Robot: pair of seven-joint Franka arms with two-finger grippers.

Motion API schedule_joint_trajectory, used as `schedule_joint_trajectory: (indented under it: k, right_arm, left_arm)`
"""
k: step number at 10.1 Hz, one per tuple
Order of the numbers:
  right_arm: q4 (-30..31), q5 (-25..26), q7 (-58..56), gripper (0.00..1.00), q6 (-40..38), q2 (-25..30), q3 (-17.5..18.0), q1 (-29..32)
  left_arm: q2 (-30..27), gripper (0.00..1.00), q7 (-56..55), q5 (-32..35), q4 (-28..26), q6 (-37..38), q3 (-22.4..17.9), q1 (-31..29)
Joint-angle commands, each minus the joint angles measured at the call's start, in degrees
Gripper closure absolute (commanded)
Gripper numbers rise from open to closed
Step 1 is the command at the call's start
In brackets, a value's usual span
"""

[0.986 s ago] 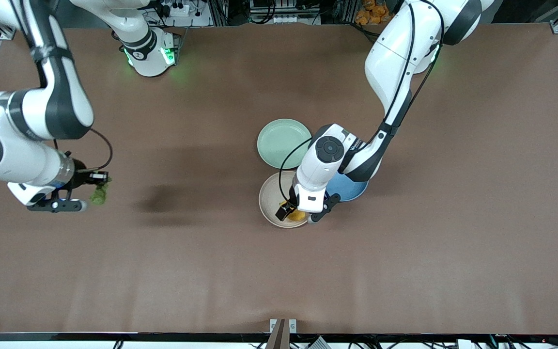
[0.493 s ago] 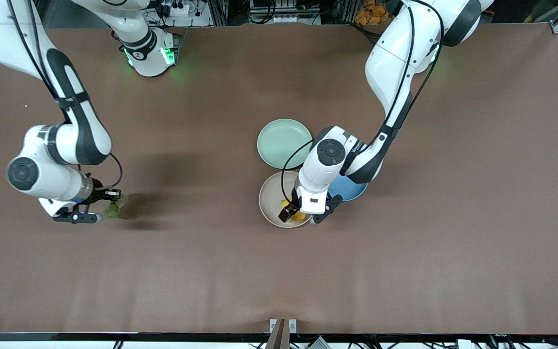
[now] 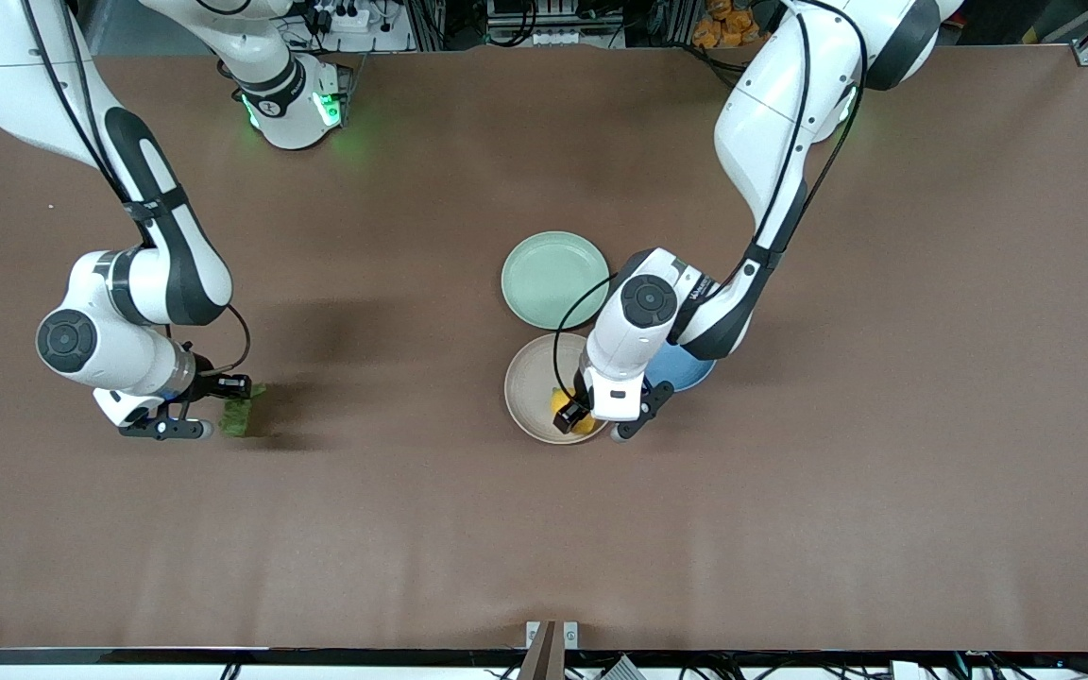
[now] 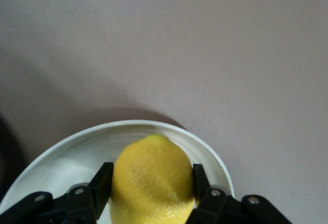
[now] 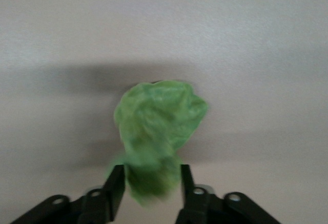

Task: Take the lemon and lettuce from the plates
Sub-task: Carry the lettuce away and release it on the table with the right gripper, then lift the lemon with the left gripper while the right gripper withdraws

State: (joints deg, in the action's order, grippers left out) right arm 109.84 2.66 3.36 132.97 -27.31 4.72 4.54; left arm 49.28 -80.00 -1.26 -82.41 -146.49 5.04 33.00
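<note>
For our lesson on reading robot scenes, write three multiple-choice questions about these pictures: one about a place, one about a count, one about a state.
1. Where is the lemon?
A. on the beige plate
B. on the mint plate
C. on the bare table

2. How many plates are on the table?
A. two
B. three
C. four

3. What is the right gripper doing?
A. open over a plate
B. letting go of the lettuce
C. shut on nothing

Answers:
1 A: the left gripper clamps it over that plate's rim.
2 B: beige, mint and blue.
3 B: the leaf drops from its fingers over bare table.
</note>
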Motion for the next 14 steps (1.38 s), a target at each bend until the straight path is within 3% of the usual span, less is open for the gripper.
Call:
schedule_joint_trajectory:
  k: [1, 7, 10, 14]
  right_arm:
    - [-0.1, -0.9, 0.2, 0.00, -3.0, 4.4, 0.0, -1.1]
    - [-2.2, -1.1, 0.0, 0.00, -12.6, 16.1, -1.0, -2.5]
    - [-15.2, -1.1, 0.3, 0.00, -29.7, 16.1, -1.6, -3.5]
    - [-20.4, -1.2, 0.2, 0.00, -32.2, 16.3, -2.8, -3.4]
  left_arm:
    - [-4.5, 1.00, -2.1, 1.6, -0.3, 6.9, -0.7, -0.2]
    - [-10.5, 1.00, 5.5, 5.7, -1.3, 16.7, -1.3, -4.6]
    - [-16.0, 1.00, 14.5, 5.7, -9.4, 18.7, -1.2, -8.6]
    - [-21.0, 1.00, 24.8, 5.8, -16.9, 18.6, -1.1, -13.5]
